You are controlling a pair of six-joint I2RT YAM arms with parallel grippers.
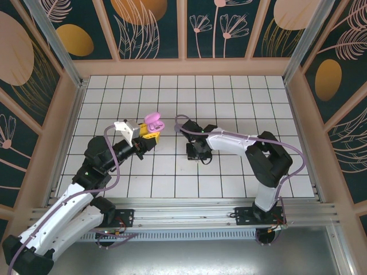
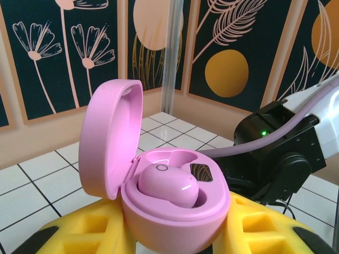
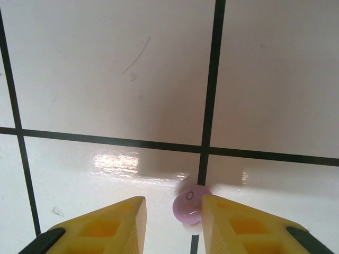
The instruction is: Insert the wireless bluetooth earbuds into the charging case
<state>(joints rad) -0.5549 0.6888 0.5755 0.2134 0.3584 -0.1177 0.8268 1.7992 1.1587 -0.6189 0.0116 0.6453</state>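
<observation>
The loose earbud (image 3: pixel 189 207) is lying low in the right wrist view on the white tiled table (image 3: pixel 106 79), on a black grout line with its ringed face turned up. It is blurred, so its long axis is hard to tell. It is sitting inside the right gripper (image 3: pixel 174 222), whose yellow fingers are standing narrowly apart. The bud is hugging the finger at frame right, with a gap on the other side, so nothing is clamped yet. The left gripper (image 2: pixel 175 241) is clasping the charging case (image 2: pixel 175 217), its lid tipped open toward frame left. One seated earbud (image 2: pixel 168 186) is filling a socket, and the pink hollow behind it looks free. Floral panels (image 1: pixel 149 28) are ringing the table.
</observation>
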